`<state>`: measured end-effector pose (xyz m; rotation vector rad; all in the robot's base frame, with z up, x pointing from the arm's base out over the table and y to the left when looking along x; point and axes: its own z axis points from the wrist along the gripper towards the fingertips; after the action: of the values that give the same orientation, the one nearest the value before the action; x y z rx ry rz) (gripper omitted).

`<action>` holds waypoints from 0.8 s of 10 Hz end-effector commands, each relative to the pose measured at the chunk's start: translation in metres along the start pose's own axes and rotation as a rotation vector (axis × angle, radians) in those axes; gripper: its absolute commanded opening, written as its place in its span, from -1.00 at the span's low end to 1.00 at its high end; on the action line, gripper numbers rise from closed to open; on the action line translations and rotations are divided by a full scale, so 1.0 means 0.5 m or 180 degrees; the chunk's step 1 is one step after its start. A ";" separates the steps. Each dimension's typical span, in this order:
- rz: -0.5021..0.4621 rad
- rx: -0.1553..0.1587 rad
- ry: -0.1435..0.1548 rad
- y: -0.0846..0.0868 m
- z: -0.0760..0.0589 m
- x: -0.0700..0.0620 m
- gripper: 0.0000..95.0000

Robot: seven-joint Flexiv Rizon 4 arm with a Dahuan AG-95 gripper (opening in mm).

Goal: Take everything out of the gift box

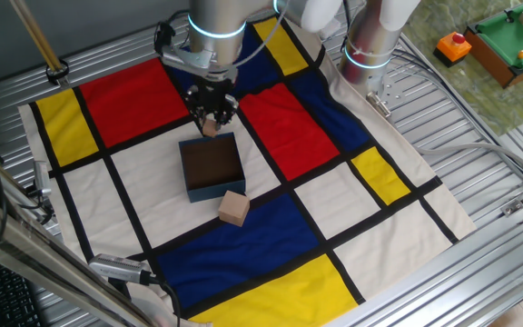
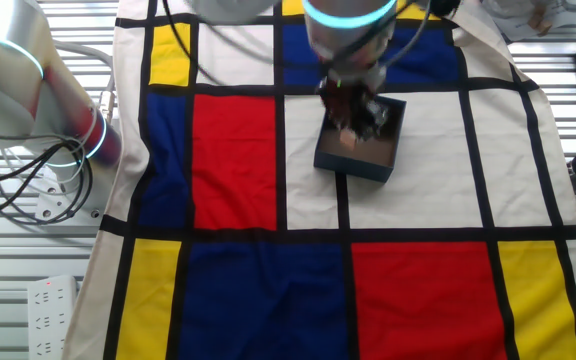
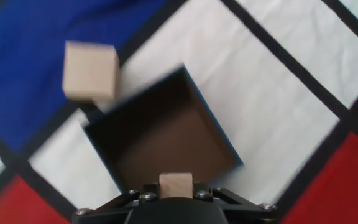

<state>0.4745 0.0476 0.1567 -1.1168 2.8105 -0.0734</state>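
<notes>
My fingers [image 1: 211, 118] are clamped on the small block [image 1: 211, 128], holding it clear above the far edge of the box [image 1: 212, 167]. In the hand view the block [image 3: 175, 185] sits squarely between the jaws, with the box [image 3: 160, 134] straight below and ahead of me, its brown floor bare. So I judge the box holds nothing more, and this block is the last thing to come out of it.

The big block [image 1: 233, 208] lies beyond the box's other side from me, just beside its wall, on the blue patch of the cloth [image 1: 134, 173] that covers the bench. It is already out, near the box but apart from it.

I hold the small block high so that it clears the low walls. Next I would carry it sideways off the box and set it down on open cloth, well away from the walls.
</notes>
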 end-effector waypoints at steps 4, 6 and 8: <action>0.2440 -0.0370 -0.0023 0.210 0.000 -0.226 -1.00; 0.2661 -0.0467 -0.0045 0.265 0.012 -0.251 -1.00; 0.2777 -0.0487 -0.0061 0.299 0.019 -0.264 -1.00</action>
<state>0.4773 0.2014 0.1522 -0.1687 3.0411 0.1432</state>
